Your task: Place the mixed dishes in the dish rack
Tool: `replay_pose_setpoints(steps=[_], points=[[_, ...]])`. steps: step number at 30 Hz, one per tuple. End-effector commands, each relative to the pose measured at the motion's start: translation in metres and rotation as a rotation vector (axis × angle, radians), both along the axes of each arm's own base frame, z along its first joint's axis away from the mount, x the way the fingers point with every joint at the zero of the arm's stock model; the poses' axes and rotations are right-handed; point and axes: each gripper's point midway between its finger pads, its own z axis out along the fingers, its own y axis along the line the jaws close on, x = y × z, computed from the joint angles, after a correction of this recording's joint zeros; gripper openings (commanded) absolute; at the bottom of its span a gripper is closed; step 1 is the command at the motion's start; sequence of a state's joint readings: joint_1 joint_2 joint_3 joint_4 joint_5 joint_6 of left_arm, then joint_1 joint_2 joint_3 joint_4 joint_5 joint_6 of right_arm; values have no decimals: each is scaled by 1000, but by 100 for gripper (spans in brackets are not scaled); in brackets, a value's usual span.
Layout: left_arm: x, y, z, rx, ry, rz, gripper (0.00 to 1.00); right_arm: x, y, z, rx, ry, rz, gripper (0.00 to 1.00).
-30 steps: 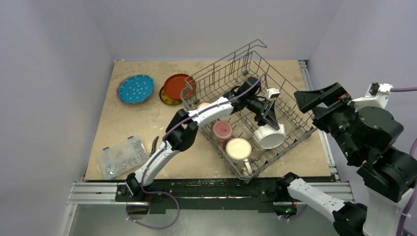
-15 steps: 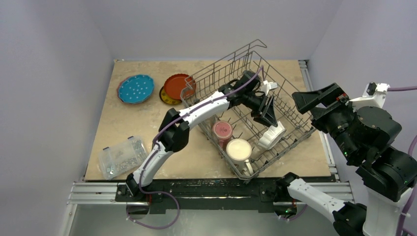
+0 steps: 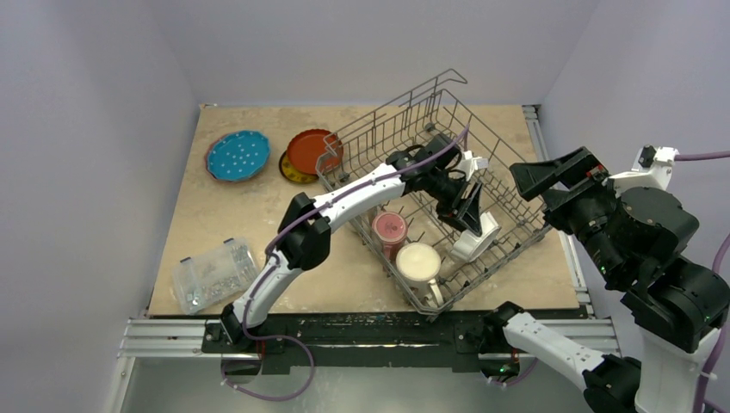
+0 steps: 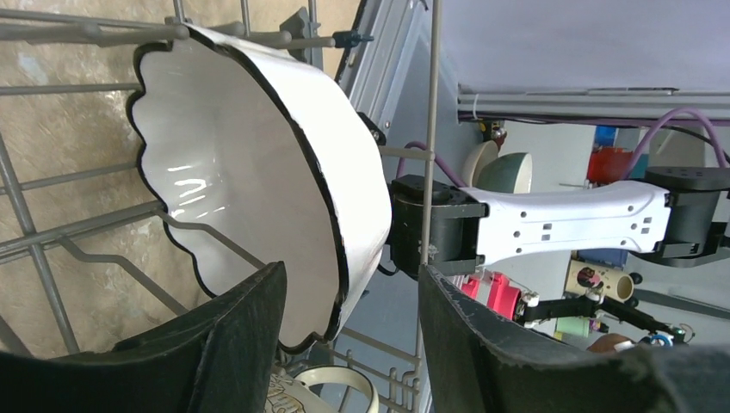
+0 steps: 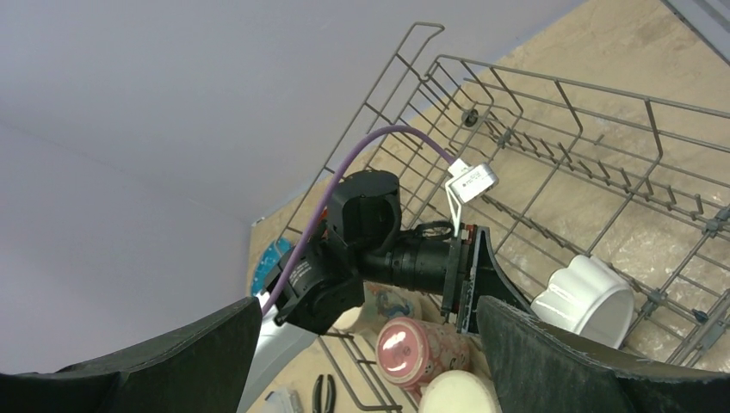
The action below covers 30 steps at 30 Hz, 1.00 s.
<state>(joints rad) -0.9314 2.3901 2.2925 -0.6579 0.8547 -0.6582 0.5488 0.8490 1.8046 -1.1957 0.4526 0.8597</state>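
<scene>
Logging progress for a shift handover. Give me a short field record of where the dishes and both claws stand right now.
In dish rack: white fluted bowl on edge, maroon mug, cream mug
On table: blue dotted plate, red-orange plate over yellow plate
Left claw: open, straddling bowl rim
Right claw: open, empty, raised beside rack

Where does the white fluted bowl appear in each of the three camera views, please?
Top external: the white fluted bowl is right of centre, tipped on edge inside the dish rack.
Left wrist: the bowl fills the upper left.
Right wrist: the bowl is at lower right.
Shared landmark: the dish rack's grey wires around the bowl.
</scene>
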Motion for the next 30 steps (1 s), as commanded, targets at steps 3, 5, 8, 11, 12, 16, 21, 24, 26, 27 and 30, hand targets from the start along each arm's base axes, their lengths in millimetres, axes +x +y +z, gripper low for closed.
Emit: replay_pose_setpoints(steps=[3, 5, 8, 11, 12, 16, 21, 24, 26, 27, 30], points=[[-11, -2, 17, -43, -60, -46, 51, 0, 2, 6, 23, -27, 6, 98], [-15, -6, 19, -65, -41, -62, 48, 0, 2, 5, 22, -25, 5, 98], [-17, -10, 22, -85, -20, -71, 33, 0, 2, 4, 20, -22, 6, 98], [-19, -10, 26, -104, -9, -85, 15, 0, 2, 5, 20, -21, 8, 98], [-20, -10, 28, -110, 4, -91, 9, -1, 1, 4, 20, -20, 6, 98], [-24, -11, 45, -150, 63, -108, 0, -2, 0, 5, 23, -21, 3, 98], [-23, -10, 88, -261, 144, -126, 0, -4, -1, 5, 26, -18, 2, 98], [-22, -8, 112, -306, 175, -134, 0, -5, 0, 5, 29, -16, 7, 98], [-24, -7, 126, -329, 223, -147, 0, -4, 1, 4, 31, -14, 11, 98], [-25, -7, 131, -342, 237, -153, 0, -4, 2, 4, 31, -12, 13, 98], [-27, -5, 154, -410, 244, -172, 0, -5, 2, 4, 33, -9, 16, 98]])
